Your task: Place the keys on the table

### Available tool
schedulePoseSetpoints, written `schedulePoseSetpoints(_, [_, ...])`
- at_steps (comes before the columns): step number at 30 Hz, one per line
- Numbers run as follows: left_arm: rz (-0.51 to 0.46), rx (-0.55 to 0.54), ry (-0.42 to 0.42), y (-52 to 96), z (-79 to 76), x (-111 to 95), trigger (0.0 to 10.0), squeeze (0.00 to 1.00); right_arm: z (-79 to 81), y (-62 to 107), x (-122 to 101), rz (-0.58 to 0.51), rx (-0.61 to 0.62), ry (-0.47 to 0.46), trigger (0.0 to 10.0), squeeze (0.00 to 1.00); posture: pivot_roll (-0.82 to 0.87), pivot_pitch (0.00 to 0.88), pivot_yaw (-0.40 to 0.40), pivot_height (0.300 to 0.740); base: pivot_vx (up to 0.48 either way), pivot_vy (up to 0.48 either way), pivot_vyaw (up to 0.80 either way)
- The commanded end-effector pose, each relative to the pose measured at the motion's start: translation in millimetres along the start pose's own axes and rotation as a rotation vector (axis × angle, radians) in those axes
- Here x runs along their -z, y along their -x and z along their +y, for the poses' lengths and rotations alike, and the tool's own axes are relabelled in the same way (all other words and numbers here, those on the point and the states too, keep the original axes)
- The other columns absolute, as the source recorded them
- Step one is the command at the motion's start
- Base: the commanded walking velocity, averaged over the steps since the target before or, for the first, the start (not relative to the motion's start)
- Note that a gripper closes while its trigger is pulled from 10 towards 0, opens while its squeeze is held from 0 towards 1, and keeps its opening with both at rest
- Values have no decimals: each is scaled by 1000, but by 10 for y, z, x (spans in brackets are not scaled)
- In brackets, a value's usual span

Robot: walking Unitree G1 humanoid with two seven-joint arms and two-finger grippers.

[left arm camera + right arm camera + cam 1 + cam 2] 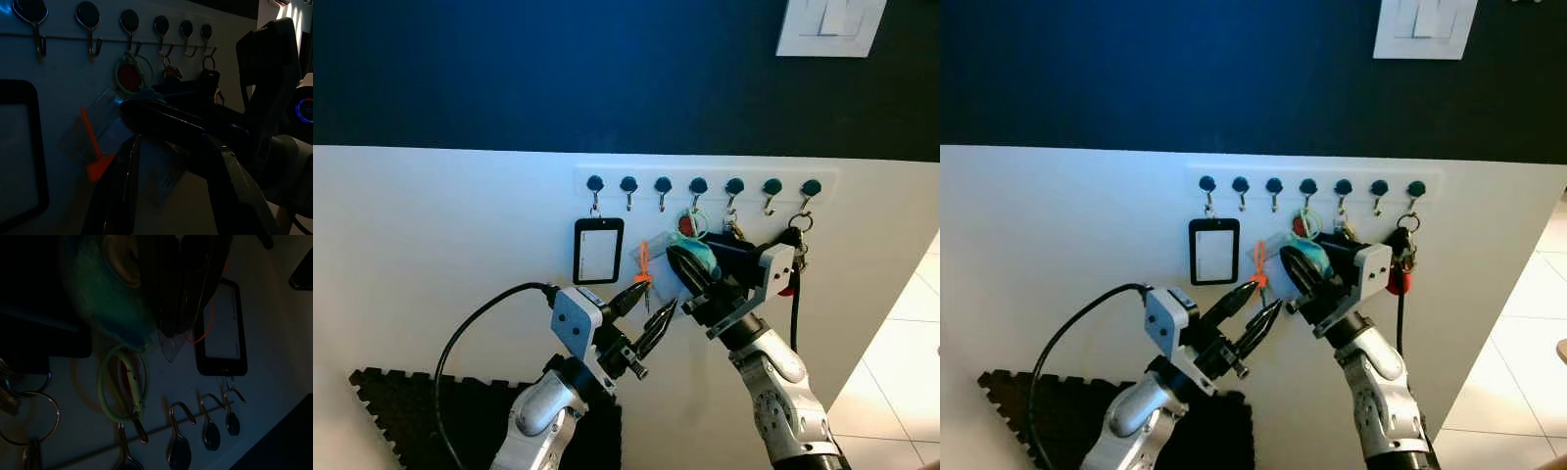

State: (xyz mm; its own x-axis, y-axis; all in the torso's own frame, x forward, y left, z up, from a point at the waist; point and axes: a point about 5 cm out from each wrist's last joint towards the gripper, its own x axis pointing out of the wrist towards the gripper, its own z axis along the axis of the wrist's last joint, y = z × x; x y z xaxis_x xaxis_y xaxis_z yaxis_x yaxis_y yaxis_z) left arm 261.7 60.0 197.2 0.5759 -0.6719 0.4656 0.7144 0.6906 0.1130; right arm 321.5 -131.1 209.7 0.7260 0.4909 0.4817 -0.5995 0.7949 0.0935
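Black-framed badge holder; orange tag; teal fuzzy keyring; navy upper wall

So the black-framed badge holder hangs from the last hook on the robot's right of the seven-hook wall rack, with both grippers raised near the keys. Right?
Not quite: the black-framed badge holder hangs from the first hook on the robot's left of the seven-hook wall rack, as the left eye view shows. The left gripper and right gripper are indeed raised near the keys.

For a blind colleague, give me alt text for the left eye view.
Both tools reach a wall hook rail: the right tool at a teal fob, the left tool open below an orange tag. A black badge holder hangs left.
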Motion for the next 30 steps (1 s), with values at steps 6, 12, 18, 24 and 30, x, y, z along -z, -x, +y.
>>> schedulePoseSetpoints(6, [20, 13, -22, 12, 11, 19, 10000, 0, -17, 7, 16, 2, 6, -30, 0, 0, 15, 41, 2, 740, 0, 0, 0])
schedulePoseSetpoints(12, [16, 12, -24, 7, 15, 16, 10000, 0, 193, -49, -232, -128, -167, -218, 3098, 0, 15, 37, 2, 740, 0, 0, 0])
schedulePoseSetpoints(18, [14, 11, -25, 0, 18, 14, 10000, 0, 212, -84, -408, -211, -198, -277, 4157, 0, 14, 37, 0, 740, 0, 0, 0])
schedulePoseSetpoints(24, [14, 11, -24, -1, 17, 17, 10000, 0, 198, -88, -455, -218, -205, -278, 4039, 0, 11, 38, 1, 740, 0, 0, 0])
schedulePoseSetpoints(30, [21, 9, -24, 5, 21, 32, 10000, 0, 213, -68, -428, -173, -221, -273, 10000, 0, 12, 38, 0, 740, 0, 0, 0])
